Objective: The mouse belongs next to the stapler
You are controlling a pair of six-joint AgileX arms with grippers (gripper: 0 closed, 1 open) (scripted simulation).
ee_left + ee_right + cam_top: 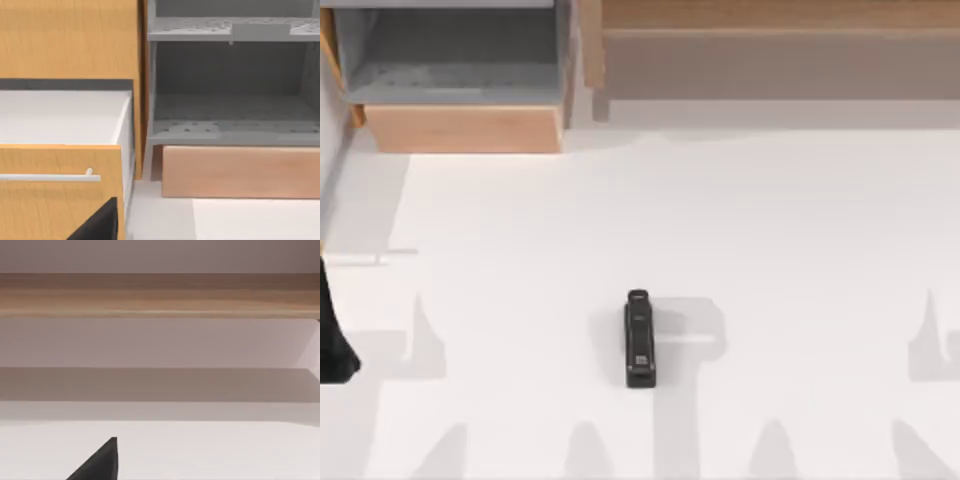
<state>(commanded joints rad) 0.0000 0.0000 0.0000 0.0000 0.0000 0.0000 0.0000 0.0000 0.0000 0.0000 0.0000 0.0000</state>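
The stapler [639, 340], a narrow black bar with a pale mark near its front end, lies lengthwise on the white table [770, 250], a little below the middle. The mouse is out of view. My left arm [332, 335] is a dark shape at the table's far left edge, well away from the stapler. A black part of my left gripper [100, 224] sits in front of a pulled-out wooden drawer [55, 200]. A black part of my right gripper [100, 462] hangs over bare table, facing the back wall.
An open grey-shelved cabinet [450, 60] with a light wooden base [460, 128] stands at the back left. A long wooden shelf [770, 40] runs along the back right. The drawer has a white bar handle [50, 176] and a white inside [60, 117].
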